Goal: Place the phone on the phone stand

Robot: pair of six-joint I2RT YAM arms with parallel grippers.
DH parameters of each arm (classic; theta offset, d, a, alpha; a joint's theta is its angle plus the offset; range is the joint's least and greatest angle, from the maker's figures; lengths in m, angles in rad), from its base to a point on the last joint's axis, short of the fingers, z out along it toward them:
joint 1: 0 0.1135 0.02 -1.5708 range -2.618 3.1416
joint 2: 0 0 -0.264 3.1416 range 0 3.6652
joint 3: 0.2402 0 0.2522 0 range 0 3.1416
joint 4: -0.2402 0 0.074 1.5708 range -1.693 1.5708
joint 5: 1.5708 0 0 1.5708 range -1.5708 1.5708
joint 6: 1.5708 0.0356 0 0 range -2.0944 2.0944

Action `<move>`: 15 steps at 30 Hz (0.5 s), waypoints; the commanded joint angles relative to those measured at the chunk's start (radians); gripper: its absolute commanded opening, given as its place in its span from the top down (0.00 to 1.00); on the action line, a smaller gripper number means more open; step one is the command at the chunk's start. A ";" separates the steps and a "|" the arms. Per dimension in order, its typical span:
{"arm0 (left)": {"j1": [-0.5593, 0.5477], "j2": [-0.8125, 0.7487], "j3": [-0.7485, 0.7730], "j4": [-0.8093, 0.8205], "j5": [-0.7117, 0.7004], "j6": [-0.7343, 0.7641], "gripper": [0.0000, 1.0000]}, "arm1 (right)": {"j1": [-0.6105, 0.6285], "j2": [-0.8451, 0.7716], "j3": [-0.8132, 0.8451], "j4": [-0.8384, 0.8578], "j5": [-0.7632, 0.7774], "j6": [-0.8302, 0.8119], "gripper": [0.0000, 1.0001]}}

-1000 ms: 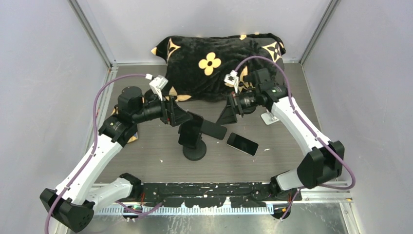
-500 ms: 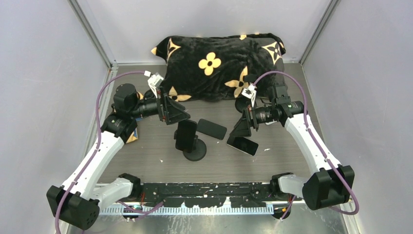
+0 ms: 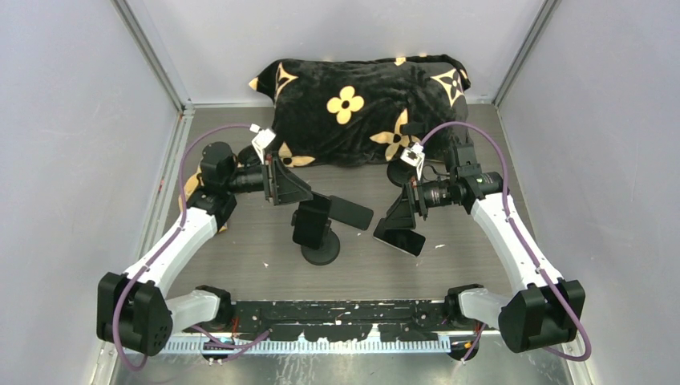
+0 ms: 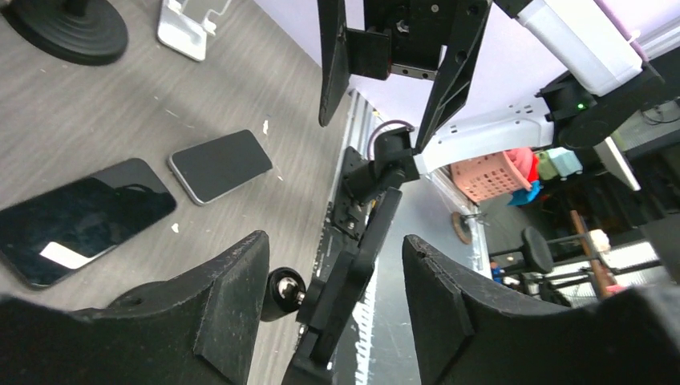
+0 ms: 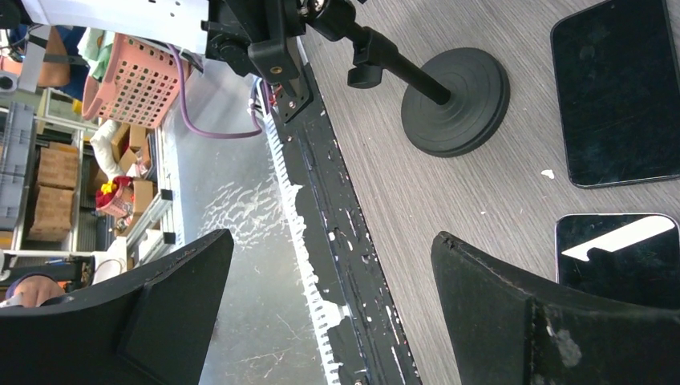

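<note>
Black fingers crowd the lower edge of both wrist views, so a good deal is cut off. In the right wrist view the small silver-edged black phone point(image 5: 613, 257) is half covered by one finger point(image 5: 545, 321), and only its upper part, with a bright reflection, is seen. From above it is only partly masked by the right end effector point(image 3: 401, 218). It lies flat on the grey wood-grain table point(image 3: 265, 277), to the right of the black round-based phone stand point(image 3: 321, 250) and apart from it. A larger glossy black phone point(image 3: 350, 212) is laid flat beside the stand's cradle point(image 3: 311, 220); whether they touch cannot be told.

The right end effector's jaws are spread wide above the small phone and nothing is gripped; contact with the phone cannot be made out. The left end effector point(image 4: 333, 249) is seen with jaws parted, the thin cradle edge-on in the gap and not clamped. At the top of the left wrist view a black disc base point(image 4: 68, 24) and a white bracket point(image 4: 188, 24) are cropped by the frame.
</note>
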 commanded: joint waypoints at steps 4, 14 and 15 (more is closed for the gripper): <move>0.004 -0.009 -0.091 0.341 0.091 -0.158 0.39 | -0.010 -0.023 -0.004 0.028 -0.025 0.013 0.00; 0.004 -0.012 -0.170 0.474 0.109 -0.207 0.53 | -0.015 -0.018 -0.007 0.046 -0.024 0.035 0.00; 0.003 -0.010 -0.173 0.490 0.110 -0.212 0.56 | -0.016 -0.016 -0.007 0.048 -0.024 0.036 0.00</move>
